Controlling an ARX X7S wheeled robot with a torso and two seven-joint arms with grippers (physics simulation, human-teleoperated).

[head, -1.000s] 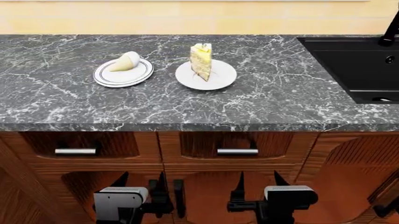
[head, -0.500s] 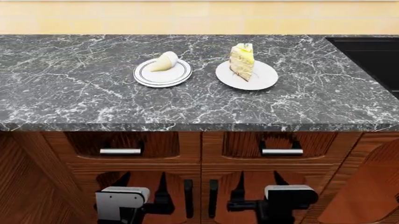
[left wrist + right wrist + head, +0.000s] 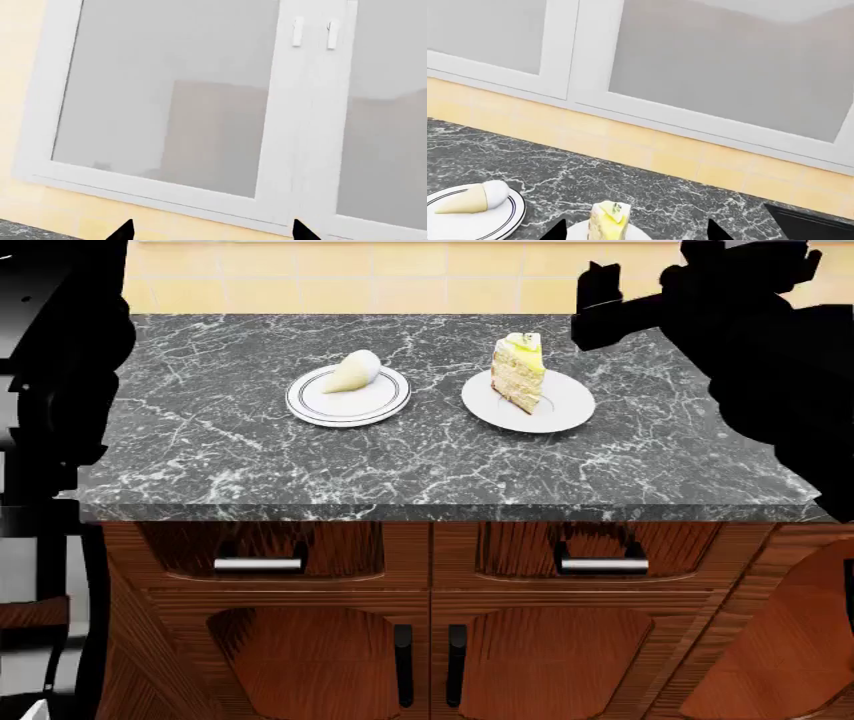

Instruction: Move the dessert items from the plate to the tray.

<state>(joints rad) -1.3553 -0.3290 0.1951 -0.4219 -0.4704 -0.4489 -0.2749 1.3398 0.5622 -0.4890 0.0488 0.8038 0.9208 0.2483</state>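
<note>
Both arms raised since; only right wrist cam shows sink [image 3: 814, 225] corner

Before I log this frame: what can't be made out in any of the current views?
- Tray: in no view.
- Left gripper: only two fingertips show in the left wrist view; a dark silhouette in the head view.
- Right gripper: likewise cut off by the frame edge.
- Cake wedge and its plate: cropped in the right wrist view.

no readable text, labels, brands, numbers or signs in any view. none on countertop [image 3: 400, 460], plates, cabinet doors or wall cupboards.
</note>
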